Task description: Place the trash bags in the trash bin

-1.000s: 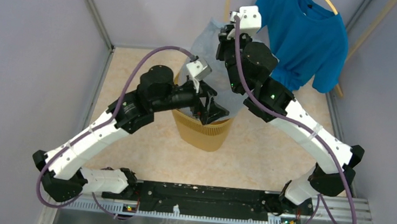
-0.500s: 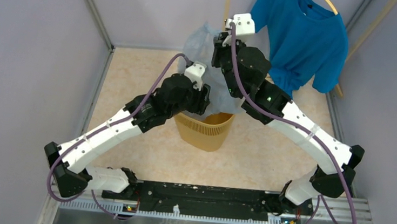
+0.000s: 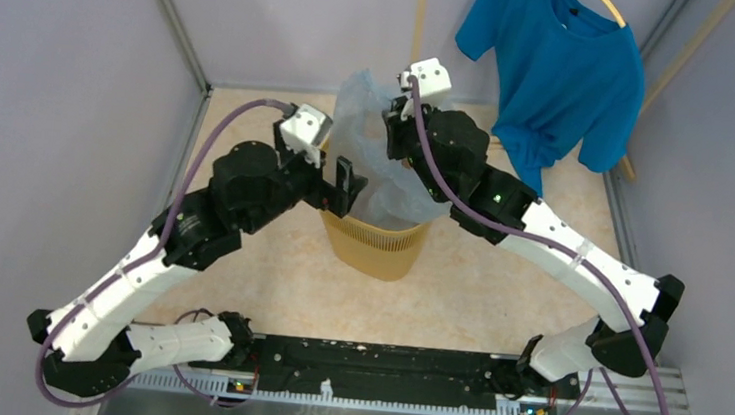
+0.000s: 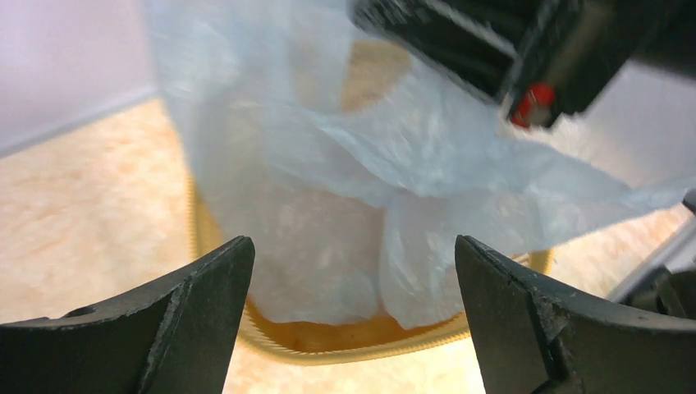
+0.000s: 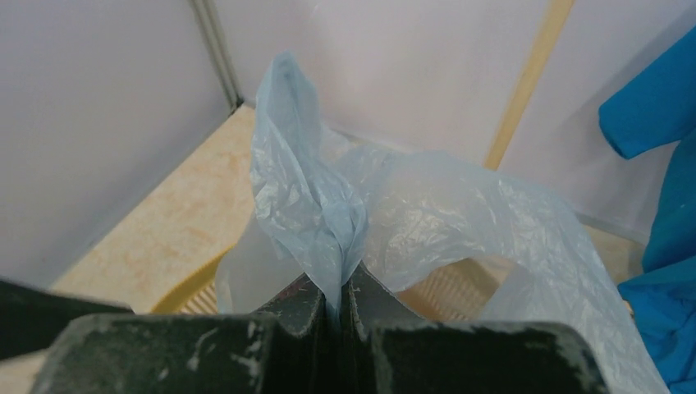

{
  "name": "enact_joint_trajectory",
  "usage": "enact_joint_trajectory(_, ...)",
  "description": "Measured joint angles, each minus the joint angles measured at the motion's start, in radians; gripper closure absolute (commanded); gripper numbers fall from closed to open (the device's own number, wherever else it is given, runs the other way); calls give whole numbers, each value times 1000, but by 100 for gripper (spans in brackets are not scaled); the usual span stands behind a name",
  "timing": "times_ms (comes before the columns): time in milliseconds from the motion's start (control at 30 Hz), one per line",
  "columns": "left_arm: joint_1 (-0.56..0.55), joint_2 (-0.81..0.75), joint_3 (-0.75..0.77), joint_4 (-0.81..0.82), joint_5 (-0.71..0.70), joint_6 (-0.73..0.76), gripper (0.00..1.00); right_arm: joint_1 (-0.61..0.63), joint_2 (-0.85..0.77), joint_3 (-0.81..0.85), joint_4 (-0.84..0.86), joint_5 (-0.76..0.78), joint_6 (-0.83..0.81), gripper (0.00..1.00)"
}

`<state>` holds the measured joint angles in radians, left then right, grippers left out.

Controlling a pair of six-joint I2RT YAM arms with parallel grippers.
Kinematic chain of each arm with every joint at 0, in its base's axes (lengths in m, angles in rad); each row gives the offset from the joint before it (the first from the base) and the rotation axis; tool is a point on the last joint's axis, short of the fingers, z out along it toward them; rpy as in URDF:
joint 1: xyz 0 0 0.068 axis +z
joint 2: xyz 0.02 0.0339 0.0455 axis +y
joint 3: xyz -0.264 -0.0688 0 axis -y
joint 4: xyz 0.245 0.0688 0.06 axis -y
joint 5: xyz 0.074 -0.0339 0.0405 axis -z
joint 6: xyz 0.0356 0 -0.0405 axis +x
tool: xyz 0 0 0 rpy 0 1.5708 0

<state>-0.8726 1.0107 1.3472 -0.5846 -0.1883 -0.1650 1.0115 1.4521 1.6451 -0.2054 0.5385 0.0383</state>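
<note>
trash bags [image 3: 370,137] hide trash bin [image 3: 380,247] rim, T-shirt [image 3: 557,63] cropped

L arm [image 3: 126,282] & R arm [image 3: 580,261] alike: white shells btwn chunky black joints, purple cable [image 3: 210,144] looped along ea., white cam box [image 3: 305,127] at wrist, black claw fingers [image 5: 205,353] w/ pale scuffs.

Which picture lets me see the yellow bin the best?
The top view. It shows the bin from rim to base, with the bag draped into its mouth. The left wrist view shows only part of the rim under the bag. The right wrist view shows just slivers behind the bag.
</note>
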Motion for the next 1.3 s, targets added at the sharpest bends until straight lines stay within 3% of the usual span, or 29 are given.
enact_joint_trajectory(300,0,-60,19,4,-214,-6,2,-21,2,-21,-76,-162,93,100)
enact_joint_trajectory(633,0,-62,-159,-63,-357,-130,6,-202,27,-2,-121,-315,288,100)
enact_joint_trajectory(800,14,-47,-205,-16,-409,-154,13,-216,18,-29,-111,-339,325,100)
enact_joint_trajectory(1033,117,95,-193,145,-381,-143,21,-225,11,-48,-109,-353,341,100)
enact_joint_trajectory(1167,223,163,-174,229,-289,-117,20,-226,-14,-58,-101,-346,340,100)
enact_joint_trajectory(1300,248,214,-135,259,-168,-83,15,-231,-53,-80,-90,-332,340,100)
